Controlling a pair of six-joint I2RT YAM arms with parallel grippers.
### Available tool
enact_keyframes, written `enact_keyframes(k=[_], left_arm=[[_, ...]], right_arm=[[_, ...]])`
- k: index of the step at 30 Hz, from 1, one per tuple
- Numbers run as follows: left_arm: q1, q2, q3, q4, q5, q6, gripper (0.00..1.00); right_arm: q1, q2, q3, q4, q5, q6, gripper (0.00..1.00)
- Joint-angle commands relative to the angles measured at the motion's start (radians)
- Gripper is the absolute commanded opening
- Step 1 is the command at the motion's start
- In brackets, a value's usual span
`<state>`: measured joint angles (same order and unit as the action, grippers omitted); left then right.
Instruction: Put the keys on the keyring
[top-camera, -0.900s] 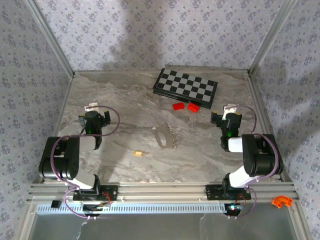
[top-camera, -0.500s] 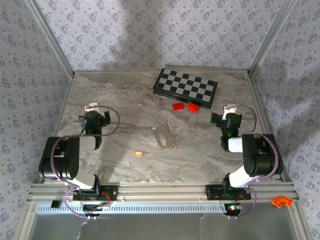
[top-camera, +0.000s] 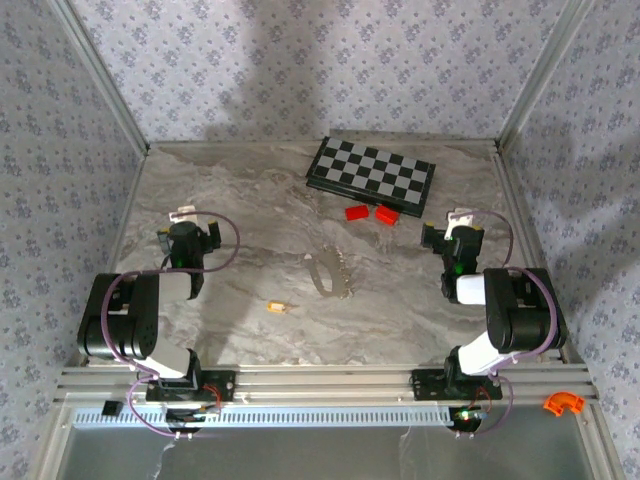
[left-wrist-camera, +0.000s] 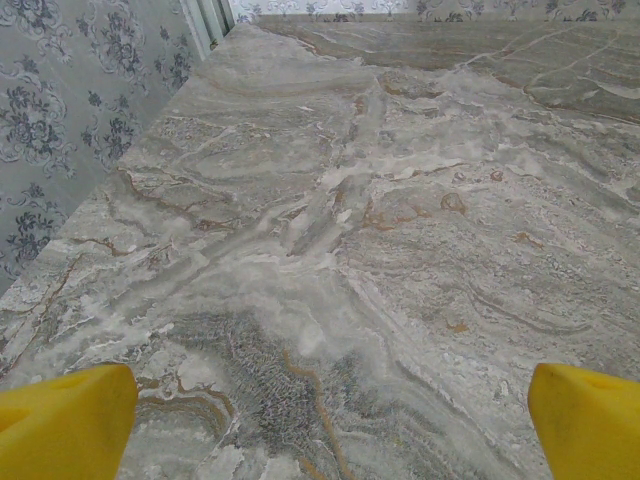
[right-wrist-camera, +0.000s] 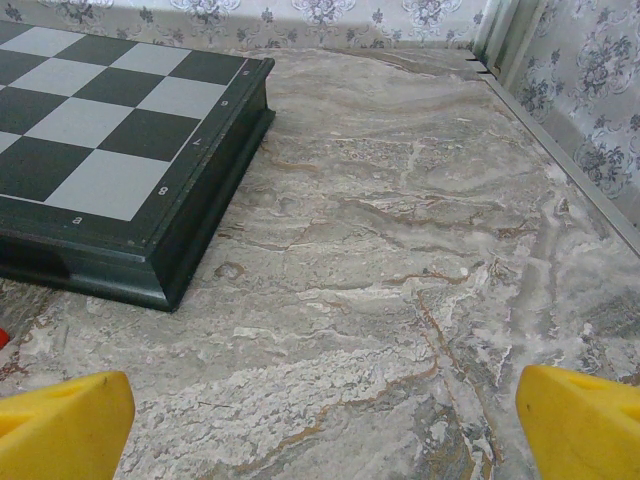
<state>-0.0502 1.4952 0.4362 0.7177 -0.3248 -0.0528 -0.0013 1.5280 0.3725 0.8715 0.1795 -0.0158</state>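
Left gripper (top-camera: 183, 218) and right gripper (top-camera: 460, 220) stand wide and empty at 9 and 3 o'clock of the keyring (top-camera: 330, 275), which lies flat mid-table (top-camera: 250, 200). A small gold item (top-camera: 277, 307), likely a key, lies apart at its 7 o'clock. The spread jaws suit a first pick, not yet begun

Chessboard (top-camera: 371, 176): at the far edge of the table (top-camera: 240, 200), right of the middle.
Two blocks (top-camera: 371, 213): just before the chessboard's near side.
Keyring (top-camera: 329, 274): near the table's middle.
Loose key (top-camera: 277, 307): left of the keyring, closer to the near edge.
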Motion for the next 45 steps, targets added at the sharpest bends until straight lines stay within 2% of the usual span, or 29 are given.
enact_keyframes(k=[1, 38, 41, 45], left_arm=[[0.008, 0.009, 0.019, 0.003, 0.011, -0.009, 1.0], [0.007, 0.007, 0.017, 0.006, 0.011, -0.008, 1.0], [0.007, -0.002, 0.021, -0.005, 0.02, -0.001, 1.0], [0.007, -0.064, 0.049, -0.122, 0.029, -0.005, 1.0]], right_arm=[[0.004, 0.011, -0.006, 0.021, 0.017, 0.011, 1.0], [0.001, 0.003, -0.005, 0.018, 0.01, 0.011, 1.0], [0.01, -0.032, 0.024, -0.066, -0.001, -0.003, 1.0], [0.019, -0.077, 0.047, -0.14, 0.016, -0.012, 1.0]])
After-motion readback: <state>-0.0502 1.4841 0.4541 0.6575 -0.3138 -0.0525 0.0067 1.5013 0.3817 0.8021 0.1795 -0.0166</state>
